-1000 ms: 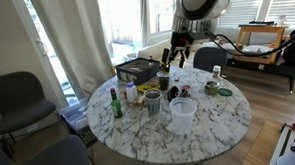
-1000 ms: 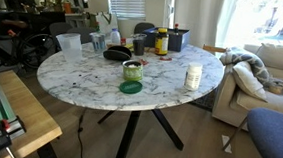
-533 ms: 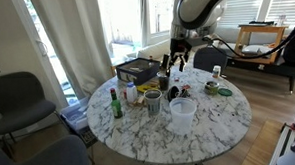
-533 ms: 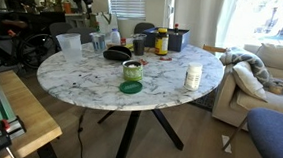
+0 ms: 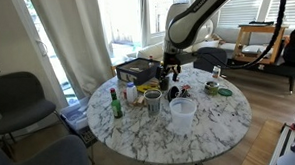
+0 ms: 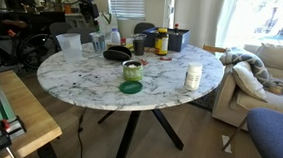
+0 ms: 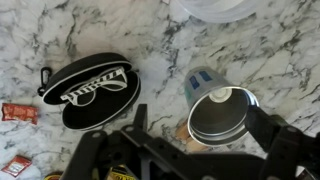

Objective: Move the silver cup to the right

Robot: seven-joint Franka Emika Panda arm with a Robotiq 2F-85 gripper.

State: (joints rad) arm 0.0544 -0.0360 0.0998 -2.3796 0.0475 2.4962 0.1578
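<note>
In the wrist view, a red packet (image 7: 18, 112) lay on the marble table (image 7: 60, 30) just left of the black oval case (image 7: 95, 90), which lay open with a pair of glasses inside. Right of the case, near but apart from it, stood the silver cup (image 7: 222, 115), upright and seen from above with its mouth open. The gripper (image 7: 198, 110) reached in from the lower edge with its jaws spread wide. One finger (image 7: 140, 118) showed between the case and the cup, and the other was on the cup's far side, but both were still above the cup, not yet straddling it. Above the cup, further from the case, the rim of a translucent white tub (image 7: 235, 8) showed at the frame's top edge. In an exterior view the tub (image 6: 69, 44) stood left of the case (image 6: 117, 54), a green lid (image 6: 130, 87) lay on the table in front of the case, and a short white bottle (image 6: 193, 77) stood well to its right. In an exterior view the gripper (image 5: 170, 63) hung low over the cluttered middle of the table, where the cup itself could be seen beneath it.
</note>
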